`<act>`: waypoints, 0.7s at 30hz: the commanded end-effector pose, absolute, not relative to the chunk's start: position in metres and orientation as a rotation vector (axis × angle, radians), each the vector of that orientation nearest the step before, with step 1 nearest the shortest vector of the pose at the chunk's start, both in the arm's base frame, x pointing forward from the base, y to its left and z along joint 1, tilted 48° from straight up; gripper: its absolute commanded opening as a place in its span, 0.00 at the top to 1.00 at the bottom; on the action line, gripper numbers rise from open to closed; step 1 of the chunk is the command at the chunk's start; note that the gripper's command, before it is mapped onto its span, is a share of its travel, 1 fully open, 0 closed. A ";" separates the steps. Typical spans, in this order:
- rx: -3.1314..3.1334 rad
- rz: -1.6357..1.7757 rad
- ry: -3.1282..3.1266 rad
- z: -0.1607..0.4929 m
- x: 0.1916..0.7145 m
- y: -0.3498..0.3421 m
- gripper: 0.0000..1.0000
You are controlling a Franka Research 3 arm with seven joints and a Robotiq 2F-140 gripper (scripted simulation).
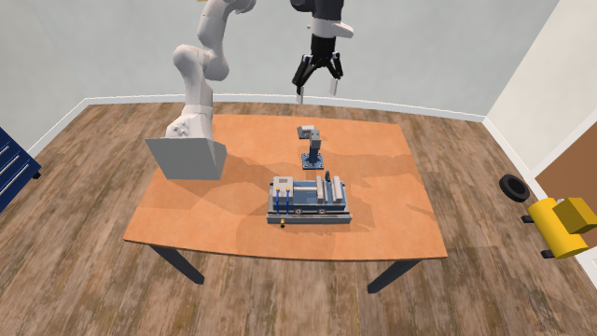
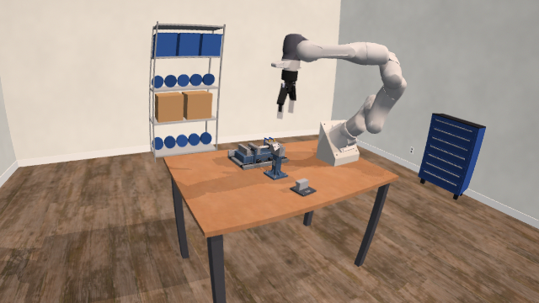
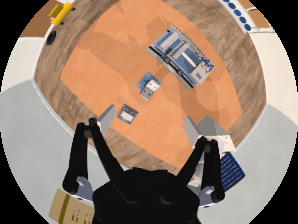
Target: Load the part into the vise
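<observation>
Claw (image 1: 316, 91) (image 2: 285, 110) (image 3: 150, 116) wide apart, you see from the top, raised above the vise (image 1: 309, 198) (image 2: 258, 155) (image 3: 179, 56). Exterior: the block (image 2: 301, 184) (image 3: 127, 115) stands on its plate (image 2: 309, 192) (image 3: 129, 107), well apart from the vise. Wrist: block beyond the V-block stand (image 3: 148, 86) from the vise.

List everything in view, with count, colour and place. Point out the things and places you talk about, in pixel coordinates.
Vise: 1, blue and grey (image 1: 308, 202) (image 2: 247, 156), on the table.
V-block stand: 1, blue base, grey top (image 1: 313, 151) (image 2: 275, 166), beside the vise.
Block: 1, grey (image 2: 301, 183) (image 3: 126, 116), on the infeed plate.
Infeed plate: 1, dark (image 2: 309, 192), on the table.
Table: 1, orange top, dark legs (image 1: 187, 224) (image 2: 219, 210), on the brown floor.
Shelf rack: 1, grey (image 2: 222, 63), by the wall; blue bins, cartons and round blue items on it.
Drawer cabinet: 1, blue (image 2: 450, 153), by the wall.
Yellow machine: 1 (image 1: 552, 229), on the floor.
Black ring: 1 (image 1: 506, 191), near that machine.
Arm: 1, white (image 1: 201, 63) (image 2: 370, 52), on the table.
End effector: 1, black, open (image 1: 317, 91) (image 2: 285, 110) (image 3: 147, 120), above the table.
</observation>
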State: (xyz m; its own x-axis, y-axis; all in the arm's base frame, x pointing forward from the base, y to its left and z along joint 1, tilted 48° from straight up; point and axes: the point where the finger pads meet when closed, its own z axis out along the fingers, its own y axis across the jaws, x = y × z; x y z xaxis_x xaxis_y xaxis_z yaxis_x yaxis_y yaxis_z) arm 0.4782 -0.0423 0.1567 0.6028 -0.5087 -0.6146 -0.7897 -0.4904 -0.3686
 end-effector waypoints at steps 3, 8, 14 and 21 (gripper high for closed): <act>-2.105 0.641 1.219 0.172 0.480 -0.017 0.00; -2.055 0.676 1.297 0.193 0.477 0.020 0.00; -2.014 0.706 1.359 0.209 0.472 0.048 0.00; -1.973 0.738 1.420 0.223 0.466 0.076 0.00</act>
